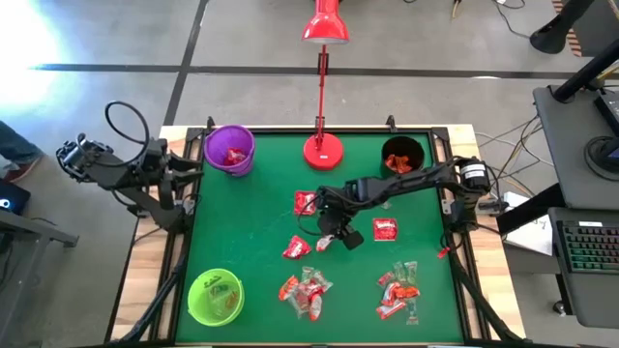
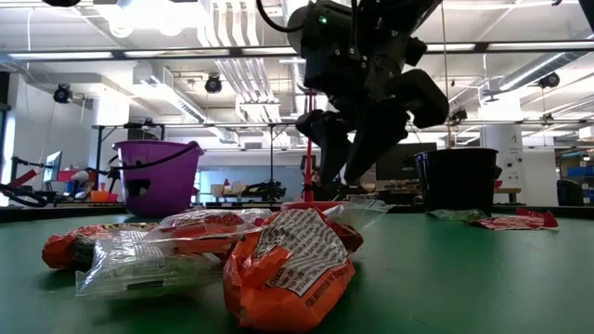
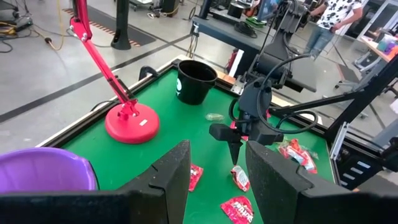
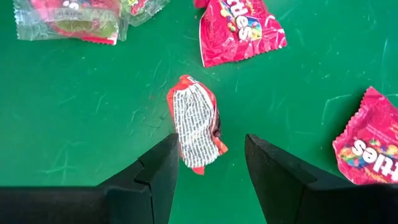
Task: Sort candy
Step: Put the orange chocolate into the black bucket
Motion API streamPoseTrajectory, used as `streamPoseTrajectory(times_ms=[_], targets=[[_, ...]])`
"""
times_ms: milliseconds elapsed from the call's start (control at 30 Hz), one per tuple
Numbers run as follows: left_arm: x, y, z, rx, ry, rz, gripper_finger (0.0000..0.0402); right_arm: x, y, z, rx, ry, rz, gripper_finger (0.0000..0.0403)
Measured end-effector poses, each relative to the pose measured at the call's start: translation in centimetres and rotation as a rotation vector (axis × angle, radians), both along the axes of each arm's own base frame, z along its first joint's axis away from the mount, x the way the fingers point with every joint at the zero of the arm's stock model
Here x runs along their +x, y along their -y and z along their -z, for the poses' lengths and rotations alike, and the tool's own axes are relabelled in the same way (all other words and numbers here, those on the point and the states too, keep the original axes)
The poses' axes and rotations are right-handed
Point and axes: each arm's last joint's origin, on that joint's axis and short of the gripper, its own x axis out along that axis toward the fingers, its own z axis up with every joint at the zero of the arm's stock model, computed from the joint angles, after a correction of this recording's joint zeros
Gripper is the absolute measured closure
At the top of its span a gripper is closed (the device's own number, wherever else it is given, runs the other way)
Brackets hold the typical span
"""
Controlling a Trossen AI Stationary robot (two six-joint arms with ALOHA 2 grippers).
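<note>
Candy is spread over the green table (image 1: 242, 222), some already in the purple cup (image 1: 229, 151) and black cup (image 1: 402, 155). Right gripper (image 4: 208, 163) hangs above an orange-red packet (image 4: 194, 123), fingers wide w/ nothing held, so prob the pickup step. Next it needs to drop straight down and close on it. Left gripper (image 3: 214, 180) waits by the purple cup, open & empty.

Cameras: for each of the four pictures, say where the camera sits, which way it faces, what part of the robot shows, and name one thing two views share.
High view: above, facing down at a slant on the table; both arms show.
Low view: at tabletop height, facing level across the candy; the right gripper hangs behind it.
Left wrist view: on the left arm, facing across the table; its own open fingers show.
Right wrist view: facing down; open fingers straddle a candy packet.
Shared: the lamp base.
</note>
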Motion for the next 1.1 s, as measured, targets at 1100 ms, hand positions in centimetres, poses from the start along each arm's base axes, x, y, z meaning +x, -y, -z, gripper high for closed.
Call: streamPoseTrajectory(times_ms=[1100], targets=[[0.0,0.0,0.4,0.024,-0.041,-0.001,0.0264,-0.1,-0.2,5.3,0.043,0.056,0.011,0.0227]])
